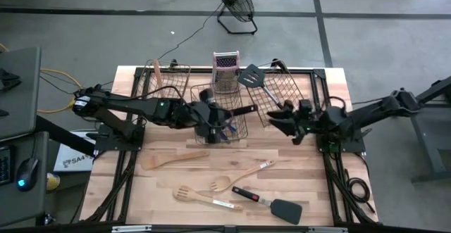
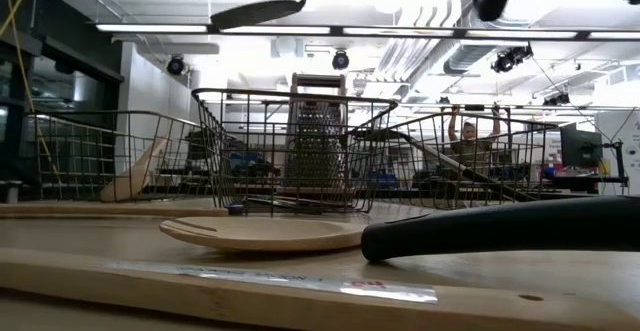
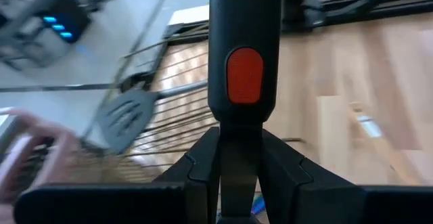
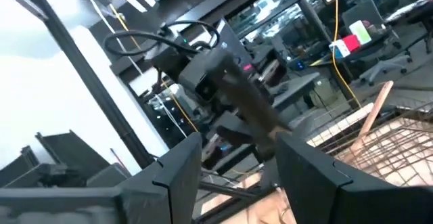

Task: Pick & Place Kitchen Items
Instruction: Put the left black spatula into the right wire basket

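My left gripper (image 1: pixel 213 118) (image 3: pixel 238 158) hovers over the middle wire basket (image 1: pixel 238 129) and is shut on a black spatula with a red oval on its handle (image 3: pixel 243 75). The handle (image 1: pixel 243 110) sticks out toward the table's right. My right gripper (image 1: pixel 289 125) (image 4: pixel 237 176) is open and holds nothing, at the near edge of the right basket (image 1: pixel 285 85). Another spatula (image 1: pixel 251 77) lies across that basket's rim. A wooden spatula (image 1: pixel 173 160), spoon (image 1: pixel 239 178), fork (image 1: pixel 197 195) and a black spatula (image 1: pixel 271 204) lie flat on the table's near half. My left gripper pinches the spatula between its two fingers (image 3: pixel 203 173) at the narrow stretch (image 3: pixel 238 139) just behind the red oval. The handle runs forward along the fingers and past their tips. The spatula is lifted clear above the middle basket. The gripper hides the rest of it.
An upright metal grater (image 1: pixel 225 70) stands behind the middle basket. The left basket (image 1: pixel 169 78) holds a wooden utensil (image 1: pixel 158 74). Purple-blue cutlery (image 1: pixel 227 129) lies in the middle basket. Bare tabletop (image 1: pixel 310 169) lies at the near right.
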